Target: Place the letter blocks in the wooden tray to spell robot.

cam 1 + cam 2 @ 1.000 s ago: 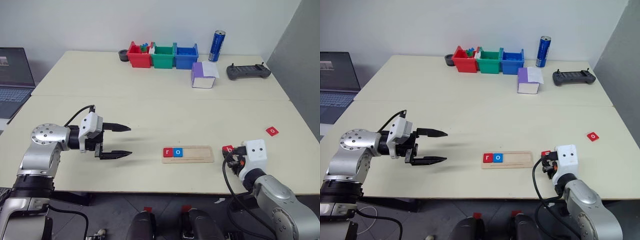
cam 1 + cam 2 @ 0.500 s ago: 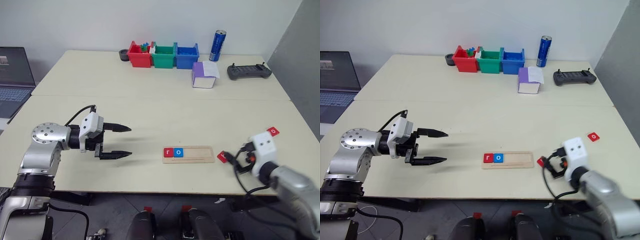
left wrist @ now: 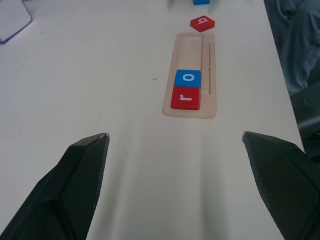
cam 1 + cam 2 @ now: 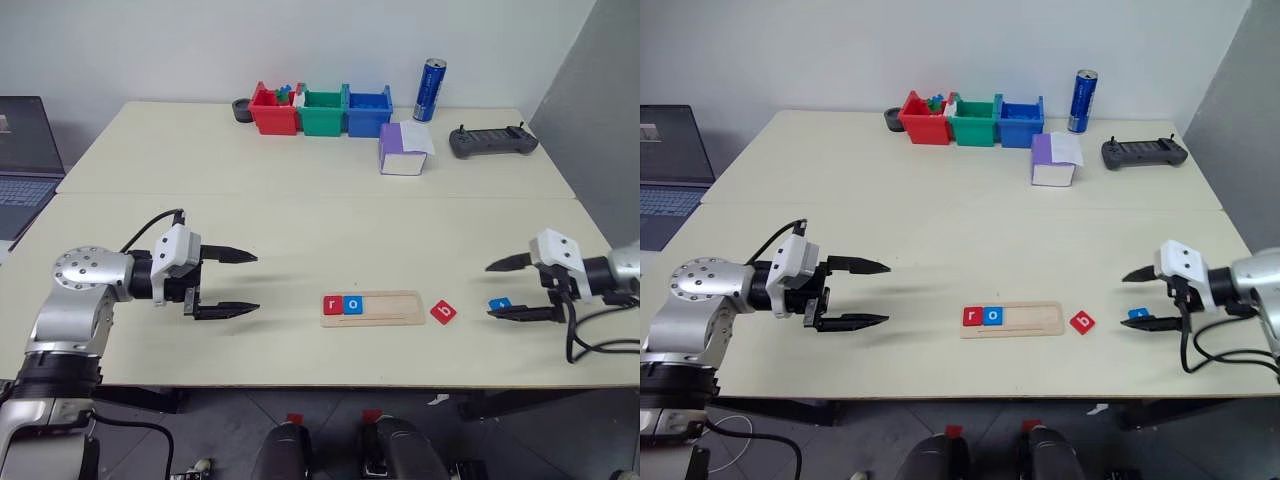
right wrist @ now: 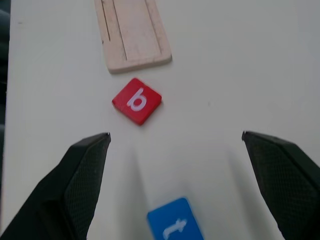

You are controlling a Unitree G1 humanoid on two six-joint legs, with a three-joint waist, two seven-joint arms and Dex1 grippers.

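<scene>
The wooden tray (image 4: 390,309) lies near the table's front edge. A red r block (image 4: 333,304) and a blue o block (image 4: 353,304) sit side by side at its left end. A red b block (image 4: 444,312) lies flat on the table just right of the tray, turned askew. Further right lies a blue t block (image 4: 501,303), between the fingers of my right gripper (image 4: 489,292), which is open, empty and pointing left. In the right wrist view the b block (image 5: 136,100) lies beyond the t block (image 5: 175,227). My left gripper (image 4: 256,283) hovers open and empty, left of the tray.
At the back stand red (image 4: 276,110), green (image 4: 323,110) and blue (image 4: 368,110) bins, a blue can (image 4: 431,90), a purple-and-white box (image 4: 403,150) and a black controller (image 4: 493,142). A laptop (image 4: 20,150) sits at the far left.
My right gripper opened and let go of the red b block, which now lies right of the tray. The right arm swung out to the right and turned its fingers leftward. The left gripper stayed put.
</scene>
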